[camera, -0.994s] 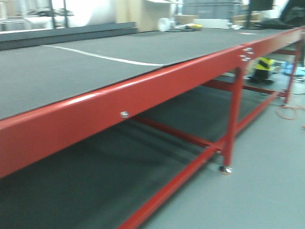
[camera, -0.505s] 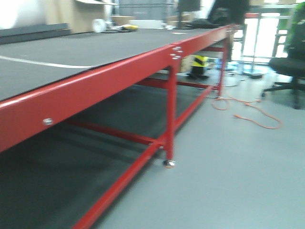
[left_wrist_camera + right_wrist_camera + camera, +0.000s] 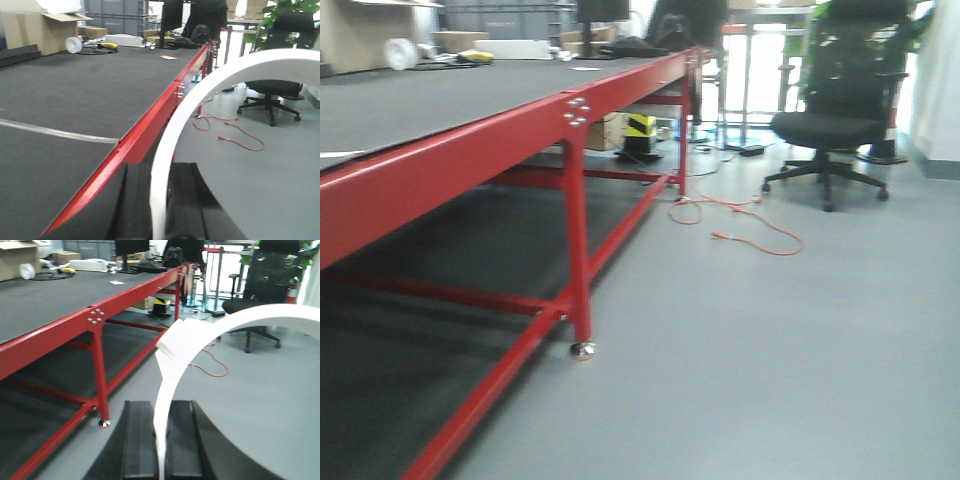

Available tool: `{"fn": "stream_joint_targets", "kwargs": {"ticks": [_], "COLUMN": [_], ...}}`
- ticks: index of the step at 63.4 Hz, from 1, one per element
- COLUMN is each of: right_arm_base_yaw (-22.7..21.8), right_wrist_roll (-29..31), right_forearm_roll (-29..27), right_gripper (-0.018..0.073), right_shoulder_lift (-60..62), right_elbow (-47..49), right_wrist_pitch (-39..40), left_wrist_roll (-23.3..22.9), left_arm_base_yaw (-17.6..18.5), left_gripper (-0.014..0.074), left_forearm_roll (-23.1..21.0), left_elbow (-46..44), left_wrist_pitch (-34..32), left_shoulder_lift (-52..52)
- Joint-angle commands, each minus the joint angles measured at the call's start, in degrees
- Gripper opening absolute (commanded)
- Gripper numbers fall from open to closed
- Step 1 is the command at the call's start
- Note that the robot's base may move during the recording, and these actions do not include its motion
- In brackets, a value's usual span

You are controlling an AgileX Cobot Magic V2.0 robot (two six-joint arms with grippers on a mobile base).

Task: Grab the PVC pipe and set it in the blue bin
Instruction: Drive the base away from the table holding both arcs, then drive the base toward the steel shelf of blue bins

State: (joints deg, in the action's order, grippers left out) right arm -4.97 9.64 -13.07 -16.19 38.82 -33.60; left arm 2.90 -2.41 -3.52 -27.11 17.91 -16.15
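1. Left gripper (image 3: 159, 200): black fingers closely flank a white curved strip (image 3: 197, 95); whether they clamp it cannot be told.
2. Right gripper (image 3: 161, 435): same arrangement around a second white strip (image 3: 172, 372).
3. Front view has swung right along the red table (image 3: 450, 165); an office chair (image 3: 830, 125) and an orange cable (image 3: 750, 225) now appear.
4. Whether either strip is the task's pipe cannot be told.
5. Tabletop card (image 3: 116, 282): unreadable.

All three look along the red table (image 3: 440, 165) — front view lowest.
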Motion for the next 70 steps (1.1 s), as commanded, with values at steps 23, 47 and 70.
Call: {"fn": "stream_joint_targets", "kwargs": {"ticks": [23,47,70], "right_arm_base_yaw": [0.0,0.0,0.0], "right_wrist_roll": [0.3,0.3,0.3], "right_forearm_roll": [0.5,0.5,0.5], "right_gripper": [-0.0169,-0.0169,-0.0169], "right_shoulder_lift": [0.2,0.2,0.2], "right_elbow": [-0.1,-0.1,-0.1], "right_wrist_pitch": [1.5,1.5,1.5], "left_wrist_roll": [-0.3,-0.3,-0.3], "left_arm_base_yaw": [-0.2,-0.2,-0.2], "left_gripper": [-0.0111,-0.0111,-0.0111], "left_forearm_roll": [-0.6,-0.6,-0.6], "left_elbow": [-0.1,-0.1,-0.1], "left_wrist_pitch": [-1.4,-1.4,-1.4], "left_shoulder_lift": [0.2,0.2,0.2]}}
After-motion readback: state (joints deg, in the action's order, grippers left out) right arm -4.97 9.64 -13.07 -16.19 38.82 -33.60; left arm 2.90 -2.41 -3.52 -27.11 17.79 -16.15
